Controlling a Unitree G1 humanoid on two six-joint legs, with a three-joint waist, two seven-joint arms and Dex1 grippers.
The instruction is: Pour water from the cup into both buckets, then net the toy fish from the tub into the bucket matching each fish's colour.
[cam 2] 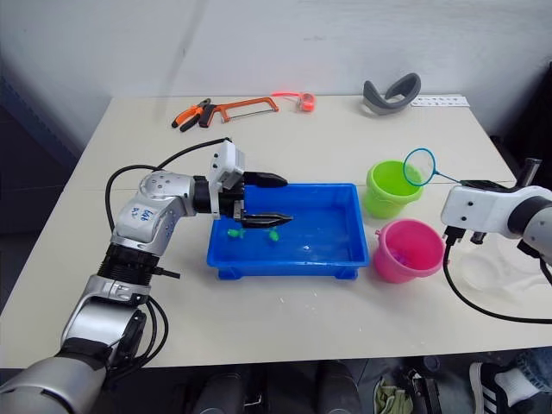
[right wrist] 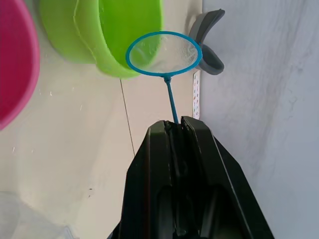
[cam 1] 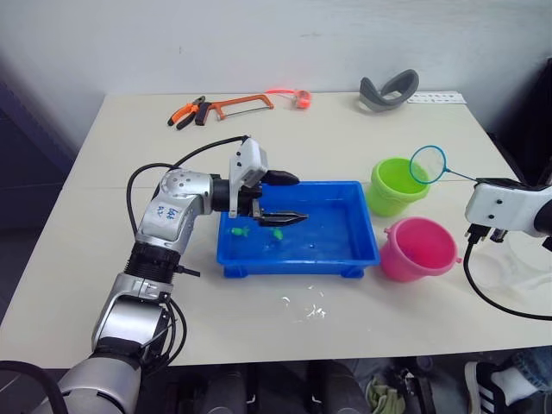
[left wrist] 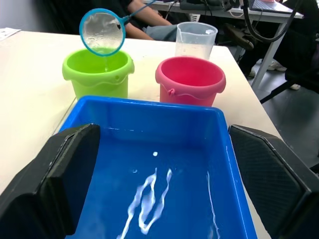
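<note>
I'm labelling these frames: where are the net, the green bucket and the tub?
net (right wrist: 163,54): right wrist view, mesh inside hoop.
green bucket (left wrist: 98,74): left wrist view, outer wall.
tub (cam 1: 297,257): left eye view, near rim.

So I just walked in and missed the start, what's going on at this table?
The right end effector is shut on the thin handle of a small blue-rimmed mesh net, holding its hoop over the lime green plastic bucket. The left end effector is open above the shallow blue plastic tub, where small green toy fish lie in the water. A bright pink plastic bucket stands beside the tub.
</note>
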